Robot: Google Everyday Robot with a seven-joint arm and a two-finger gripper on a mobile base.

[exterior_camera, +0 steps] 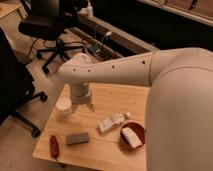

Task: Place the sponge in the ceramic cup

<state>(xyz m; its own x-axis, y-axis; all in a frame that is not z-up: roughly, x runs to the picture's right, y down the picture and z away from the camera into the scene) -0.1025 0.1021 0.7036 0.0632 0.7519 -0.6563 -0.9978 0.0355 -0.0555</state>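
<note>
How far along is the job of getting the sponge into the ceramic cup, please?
Nothing looks done yet: the sponge lies on the table, apart from the ceramic cup. The gripper hangs beside the cup, away from the sponge. Grasping, carrying and dropping it in remain.

We see a light wooden desk (112, 97) standing on a pale beige floor (17, 147). At eleven o'clock from the desk stands a black office chair (50, 22) on castors. At nine o'clock a second chair (12, 82), also dark, fills the left edge. A low ledge (125, 42) runs across at twelve o'clock below a dark wall (160, 22), with cables (97, 46) trailing beside it. The light is warm and dim. The gripper (82, 106) hangs over the desk's nine o'clock side.
</note>
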